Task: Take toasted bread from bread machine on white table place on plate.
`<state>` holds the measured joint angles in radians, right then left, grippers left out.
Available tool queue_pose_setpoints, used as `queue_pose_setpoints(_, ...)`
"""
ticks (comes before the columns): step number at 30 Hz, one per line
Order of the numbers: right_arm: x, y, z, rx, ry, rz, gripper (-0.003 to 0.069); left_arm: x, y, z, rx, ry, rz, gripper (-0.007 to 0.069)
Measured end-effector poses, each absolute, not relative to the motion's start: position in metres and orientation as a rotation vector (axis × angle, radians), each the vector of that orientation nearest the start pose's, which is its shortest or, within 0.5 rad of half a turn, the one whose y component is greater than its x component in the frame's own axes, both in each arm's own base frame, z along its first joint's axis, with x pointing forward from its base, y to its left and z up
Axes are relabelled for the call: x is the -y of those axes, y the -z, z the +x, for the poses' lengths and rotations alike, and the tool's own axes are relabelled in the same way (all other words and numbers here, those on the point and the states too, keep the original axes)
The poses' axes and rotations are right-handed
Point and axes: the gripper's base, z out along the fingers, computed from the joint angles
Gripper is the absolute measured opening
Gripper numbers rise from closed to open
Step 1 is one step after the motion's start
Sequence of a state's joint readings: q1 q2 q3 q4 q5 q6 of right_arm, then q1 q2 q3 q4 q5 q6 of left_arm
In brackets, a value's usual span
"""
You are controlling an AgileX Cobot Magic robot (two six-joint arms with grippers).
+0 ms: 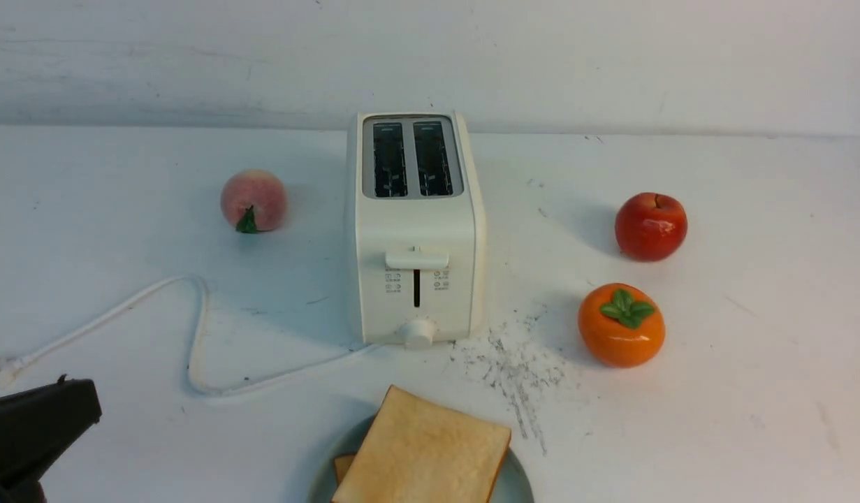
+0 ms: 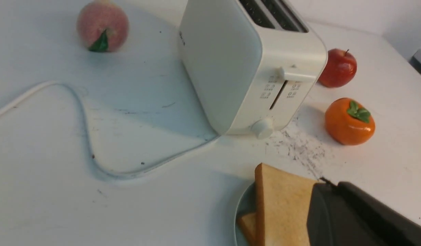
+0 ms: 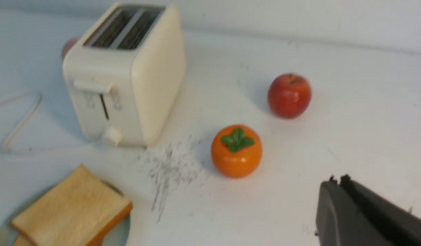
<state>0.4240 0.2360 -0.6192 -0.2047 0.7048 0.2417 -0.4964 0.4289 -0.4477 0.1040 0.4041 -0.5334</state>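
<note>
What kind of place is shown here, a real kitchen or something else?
Likely a staged robot test bench, not a home kitchen: a scuffed white table against a plain wall, one bread machine, and a glossy apple and persimmon that look artificial.

The round pale blue-green glossy plate (image 1: 519, 482) runs off the front view's bottom edge, as does the upper square golden-tan toast slice (image 1: 423, 454) lying on it. That slice hides the lower toast slice (image 1: 344, 467) but for one corner. The black left tool (image 1: 87, 409) and the black right tool (image 3: 337, 182) are cut by picture edges, and their jaws are shut. In the right wrist view, the cream-white boxy toaster (image 3: 128, 85) hides most of the blurred pink peach (image 3: 68, 46). The toaster's printed marks beside its lever slot are too small to read.
</note>
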Motion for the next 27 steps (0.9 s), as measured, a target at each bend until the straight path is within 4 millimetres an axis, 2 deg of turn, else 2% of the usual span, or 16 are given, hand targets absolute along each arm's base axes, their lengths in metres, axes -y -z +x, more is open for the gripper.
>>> queue_pose_setpoints(3, 0.004, -0.304, 0.025, -1.658, -0.262, -0.155, -0.0009, 0.042, -0.295, 0.085, -1.882, 0.617, 0.030, -0.0014)
queue_pose_setpoints(5, 0.004, -0.287, 0.026, -1.627, -0.262, -0.149, -0.0007, 0.043, -0.295, 0.085, -1.871, 0.621, 0.031, -0.0014)
queue_pose_setpoints(10, -0.001, -0.261, 0.035, -1.667, -0.285, -0.141, -0.0001, 0.044, -0.299, 0.086, -1.827, 0.640, 0.033, -0.0014)
queue_pose_setpoints(27, -0.002, -0.256, 0.037, -1.682, -0.288, -0.137, 0.0012, 0.044, -0.300, 0.086, -1.816, 0.644, 0.035, -0.0013)
